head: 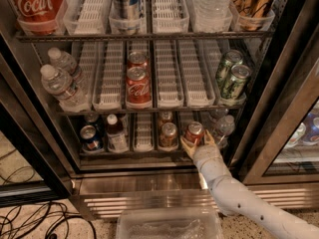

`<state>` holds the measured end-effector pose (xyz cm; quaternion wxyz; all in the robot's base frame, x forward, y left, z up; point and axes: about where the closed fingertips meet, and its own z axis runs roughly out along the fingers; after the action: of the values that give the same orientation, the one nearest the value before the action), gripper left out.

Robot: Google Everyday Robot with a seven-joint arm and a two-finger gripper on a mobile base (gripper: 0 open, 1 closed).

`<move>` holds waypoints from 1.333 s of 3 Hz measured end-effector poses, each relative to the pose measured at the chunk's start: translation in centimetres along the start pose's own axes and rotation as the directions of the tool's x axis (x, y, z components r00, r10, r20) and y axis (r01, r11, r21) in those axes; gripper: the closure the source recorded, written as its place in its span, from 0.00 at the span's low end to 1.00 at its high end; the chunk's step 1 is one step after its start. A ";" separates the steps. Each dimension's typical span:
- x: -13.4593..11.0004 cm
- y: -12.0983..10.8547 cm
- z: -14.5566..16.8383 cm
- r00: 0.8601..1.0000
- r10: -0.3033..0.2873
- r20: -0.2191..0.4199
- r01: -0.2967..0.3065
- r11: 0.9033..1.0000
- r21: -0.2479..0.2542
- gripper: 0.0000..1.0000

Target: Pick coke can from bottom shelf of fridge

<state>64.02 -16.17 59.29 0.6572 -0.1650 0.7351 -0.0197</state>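
Note:
The coke can (195, 131), red with a silver top, stands near the front of the bottom shelf (144, 154) of the fridge (149, 199), right of centre. My gripper (197, 142) has reached in from the lower right at the end of a white arm. It is open, one finger on each side of the can's lower half. Whether the fingers (185, 145) touch the can, I cannot tell.
On the same shelf stand a brownish-red can (168, 134), a dark blue can (89, 137), a small bottle (116, 133) and a water bottle (224, 127). The rack above holds cola cans (138, 86), green cans (232, 79) and water bottles (60, 83). A clear plastic bin (169, 226) lies below.

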 end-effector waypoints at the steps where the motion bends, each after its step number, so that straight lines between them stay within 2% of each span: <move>1: -0.1 0.5 0.2 1.000 0.002 -0.005 -0.002 1.000 -0.012 0.54; 3: 0.5 0.7 -0.2 0.999 0.020 -0.030 -0.021 0.999 -0.026 1.00; 4: 0.3 0.6 -0.2 0.999 0.020 -0.030 -0.021 0.999 -0.026 1.00</move>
<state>63.70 -15.72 58.87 0.6441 -0.1658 0.7467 -0.0056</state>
